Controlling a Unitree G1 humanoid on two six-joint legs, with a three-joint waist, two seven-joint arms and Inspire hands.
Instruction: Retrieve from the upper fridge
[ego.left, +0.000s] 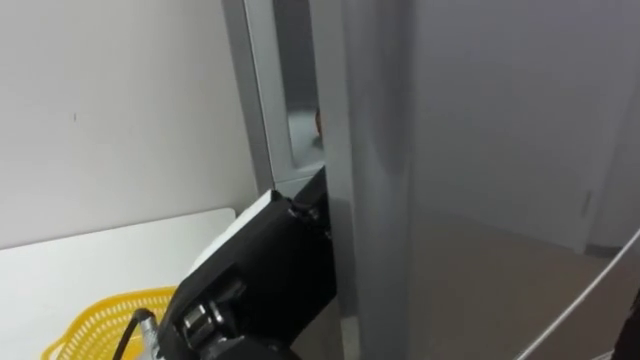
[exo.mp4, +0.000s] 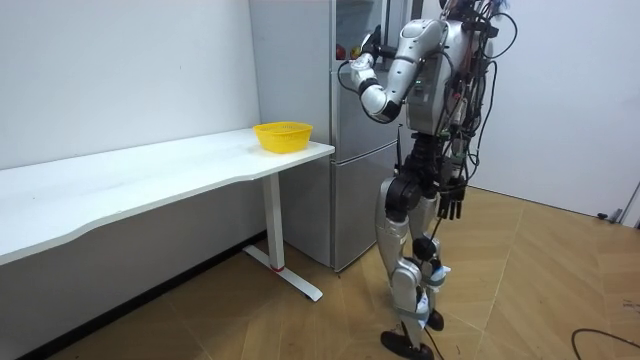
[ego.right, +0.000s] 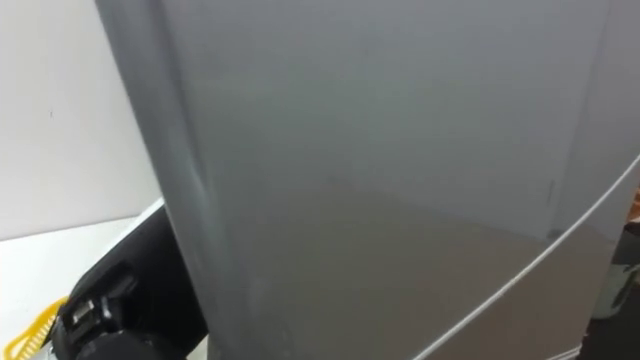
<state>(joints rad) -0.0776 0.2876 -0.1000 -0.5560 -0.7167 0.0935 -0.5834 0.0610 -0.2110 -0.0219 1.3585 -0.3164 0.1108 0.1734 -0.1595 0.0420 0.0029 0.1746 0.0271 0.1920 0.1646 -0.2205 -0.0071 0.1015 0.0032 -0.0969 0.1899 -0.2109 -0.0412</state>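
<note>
As left hand (exo.mp4: 371, 44) hides behind door (ego.left: 480, 150), grip unclear; right hand (exo.mp4: 453, 203) slack; one basket (exo.mp4: 283, 135).

Stands upright and holds the left arm raised and bent, with the left hand (exo.mp4: 371, 46) at upper-chest height, forward of the chest; sets the wrist just below that hand and the elbow lower again, nearer the torso. Shows, in the eye views, the dark left forearm rising from the lower left toward the hand. Hangs the right arm straight down, with the right hand (exo.mp4: 452, 203) beside the thigh, directly under its wrist, fingers loose, pointing down, empty.
</note>
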